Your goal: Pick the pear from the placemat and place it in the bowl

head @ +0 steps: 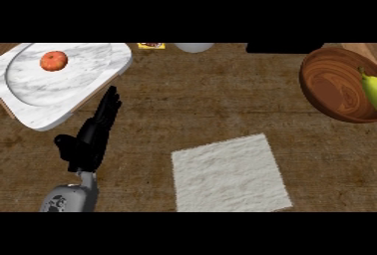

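The yellow-green pear [368, 88] with a dark stem shows within the brown wooden bowl [331, 84] at the right edge, partly cut off by the frame. I cannot tell whether it rests on the bowl's floor or hangs above it. The white placemat [228, 174] lies at the lower middle with nothing on it. My left hand [92, 139] stays open at the lower left, fingers straight and pointing up toward the marble tray. No right hand shows.
A white marble tray [66, 99] on a wooden board fills the upper left and carries a red-orange fruit [54, 61]. Along the back edge stand a small yellow item [151, 45], a white object [194, 47] and a black object [283, 48].
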